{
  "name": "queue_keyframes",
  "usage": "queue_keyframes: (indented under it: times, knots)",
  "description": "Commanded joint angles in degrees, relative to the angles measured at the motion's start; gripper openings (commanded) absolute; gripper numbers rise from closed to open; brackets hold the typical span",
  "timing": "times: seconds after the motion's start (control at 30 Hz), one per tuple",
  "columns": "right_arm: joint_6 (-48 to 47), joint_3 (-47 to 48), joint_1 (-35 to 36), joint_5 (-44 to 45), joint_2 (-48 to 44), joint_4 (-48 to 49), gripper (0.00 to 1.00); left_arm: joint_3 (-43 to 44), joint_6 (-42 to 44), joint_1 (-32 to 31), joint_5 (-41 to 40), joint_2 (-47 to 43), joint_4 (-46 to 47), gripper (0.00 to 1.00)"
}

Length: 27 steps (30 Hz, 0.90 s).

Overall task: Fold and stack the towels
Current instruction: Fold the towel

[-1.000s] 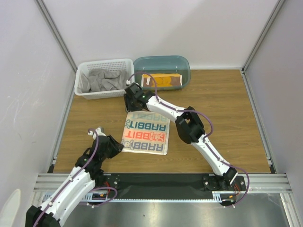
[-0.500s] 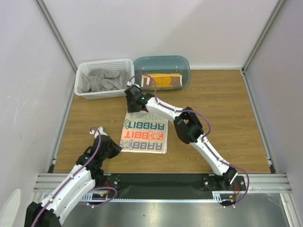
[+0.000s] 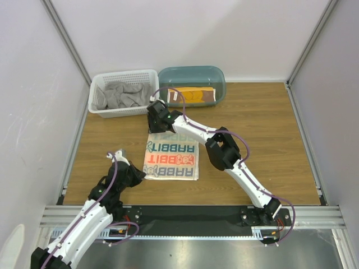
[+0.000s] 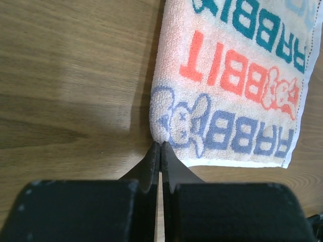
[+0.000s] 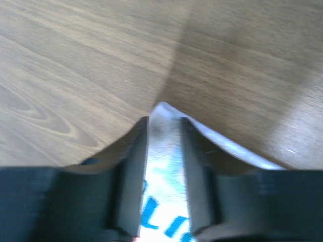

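White towel (image 3: 171, 159), "RABBIT" thrice; right jaws partly open around far corner, left jaws tip-to-tip at near corner.

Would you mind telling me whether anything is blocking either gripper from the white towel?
Nothing visible does. The right gripper has the white towel's far left corner between its fingers, and the left gripper is shut right at the towel's near left corner.

Just a wood-grain table (image 3: 275, 145) boxed in by plain white walls (image 3: 196, 33), aluminium rails (image 3: 66, 40) in the corners, soft even light.
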Motion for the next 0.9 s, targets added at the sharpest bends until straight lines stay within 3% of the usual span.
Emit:
queue_keyframes:
  times: [0.0, 0.07, 0.2, 0.5, 0.87]
  knots:
    - [0.0, 2.9, 0.4, -0.8, -1.3, 0.7, 0.45, 0.1, 1.2, -0.4, 1.0, -0.4, 0.2, 0.0]
    - [-0.1, 4.1, 0.4, -0.8, -2.2, -0.2, 0.53, 0.0, 1.4, -0.5, 1.3, 0.3, 0.5, 0.0]
    - [0.5, 4.0, 0.5, -1.8, -4.6, 0.7, 0.54, -0.1, 1.7, -0.7, 1.4, 1.7, 0.8, 0.0]
    - [1.3, 8.3, 1.8, -2.0, -1.7, 0.0, 0.52, -0.3, 1.4, -1.0, 1.1, 1.7, 1.0, 0.0]
    - [-2.4, 9.2, 3.4, 3.8, 1.0, -3.3, 0.48, -0.3, 1.5, -1.5, 0.9, 2.1, 1.1, 0.0]
